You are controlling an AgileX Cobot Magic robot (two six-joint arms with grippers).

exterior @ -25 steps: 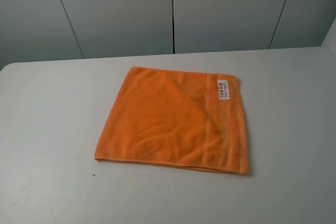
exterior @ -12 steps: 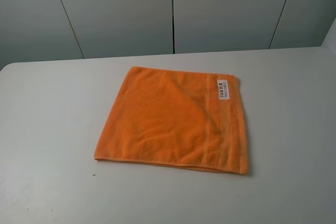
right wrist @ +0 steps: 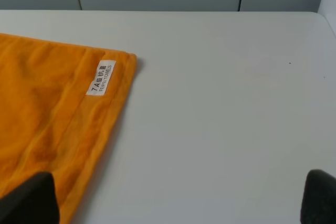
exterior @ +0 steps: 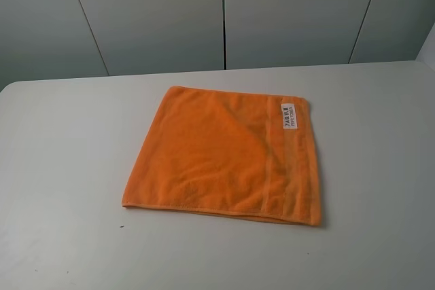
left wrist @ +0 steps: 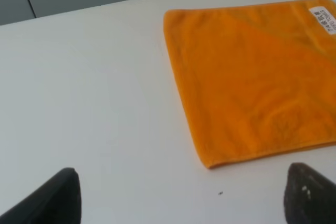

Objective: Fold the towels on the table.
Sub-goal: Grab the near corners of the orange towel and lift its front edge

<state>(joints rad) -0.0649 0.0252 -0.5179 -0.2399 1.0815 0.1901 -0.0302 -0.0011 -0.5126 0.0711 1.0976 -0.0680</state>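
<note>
A bright orange towel (exterior: 228,157) lies flat and spread out in the middle of the white table (exterior: 61,168), its small white label (exterior: 288,115) near the far right hem. Neither arm shows in the high view. In the left wrist view the towel (left wrist: 252,77) lies ahead of my left gripper (left wrist: 181,203), whose two dark fingertips (left wrist: 58,198) stand wide apart, open and holding nothing. The right wrist view shows the towel's labelled edge (right wrist: 52,124) beside my right gripper (right wrist: 173,203), open too, with one fingertip (right wrist: 29,200) over the cloth's hem.
Grey wall panels (exterior: 224,11) rise behind the table's far edge. A tiny dark speck (exterior: 122,226) marks the tabletop near the towel's front left corner. Bare white surface surrounds the cloth on all sides.
</note>
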